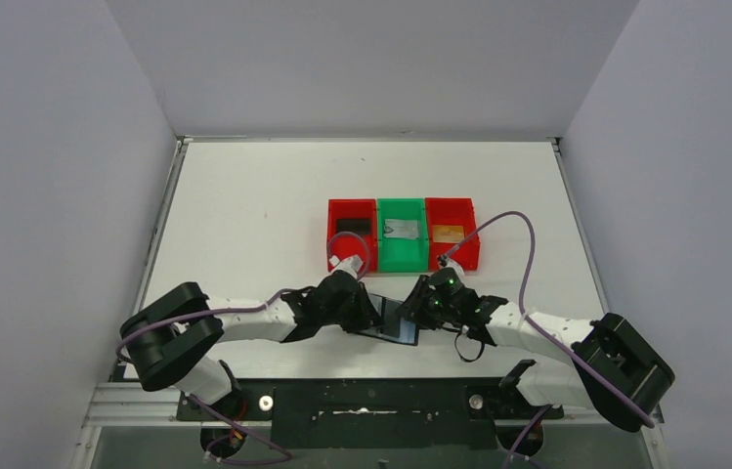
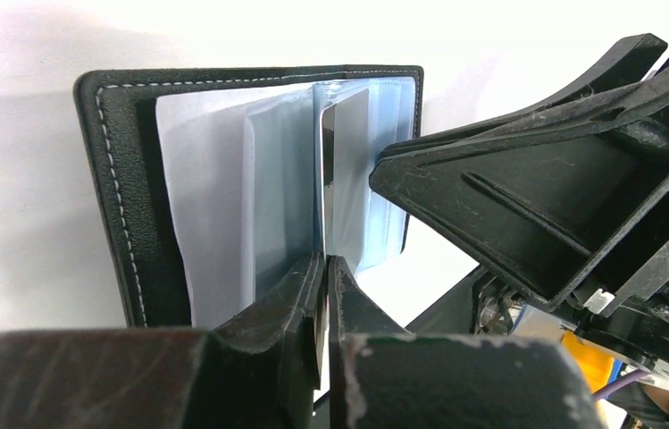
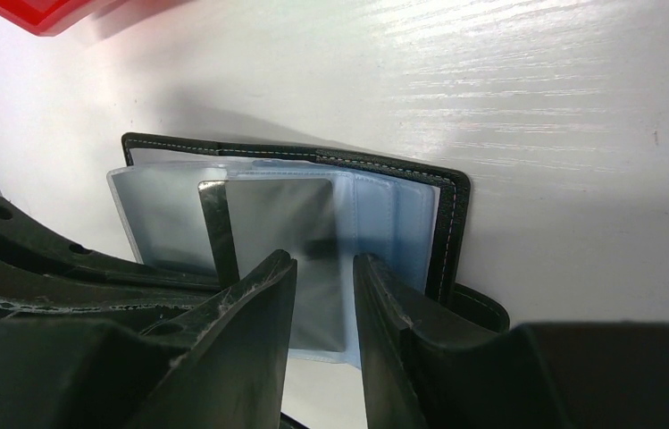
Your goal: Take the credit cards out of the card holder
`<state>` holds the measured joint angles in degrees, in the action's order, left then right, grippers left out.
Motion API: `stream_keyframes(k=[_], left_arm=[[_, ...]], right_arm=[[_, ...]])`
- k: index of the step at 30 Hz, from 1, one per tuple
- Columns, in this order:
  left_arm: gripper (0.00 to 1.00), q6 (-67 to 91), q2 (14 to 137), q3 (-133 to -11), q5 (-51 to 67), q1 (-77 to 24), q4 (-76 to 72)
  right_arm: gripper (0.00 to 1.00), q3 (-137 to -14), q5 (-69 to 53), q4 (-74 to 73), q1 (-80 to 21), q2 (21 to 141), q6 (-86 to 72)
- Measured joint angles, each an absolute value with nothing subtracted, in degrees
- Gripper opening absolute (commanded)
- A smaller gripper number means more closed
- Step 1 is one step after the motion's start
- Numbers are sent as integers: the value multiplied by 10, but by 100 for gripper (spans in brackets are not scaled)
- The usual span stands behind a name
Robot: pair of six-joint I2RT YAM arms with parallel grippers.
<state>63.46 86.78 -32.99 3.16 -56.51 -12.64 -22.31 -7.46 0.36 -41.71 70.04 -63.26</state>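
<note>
The holder [image 1: 396, 324] lies open on the white counter [image 1: 244, 215], close to the arms' side of the green bin [image 1: 402, 262], with both arms meeting over it. Its clear sleeves fan up from the black stitched cover. The left tool [image 2: 325, 264] is clenched on the edge of a grey card [image 3: 277, 223] with a dark stripe. The right tool [image 3: 323, 264] is released, its fingers apart on either side of that card's lower edge
</note>
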Motion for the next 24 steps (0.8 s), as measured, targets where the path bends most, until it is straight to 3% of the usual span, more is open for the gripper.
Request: stream_keyframes(k=[3,16,20,24], left_arm=[[13,637,866,-324,31,-565,-131],[22,648,876,-314,42,-549,-153],[22,649,892,-314,52,-546,-162],[8,651,901,-314,59,-545,-168]], right_arm=[[33,-224,-75,4,-417,702,-632],[33,-226,-75,3,-417,704,-631],[34,-226,-75,3,-417,704,-630],[35,-229,-76,2,-417,706,-628]])
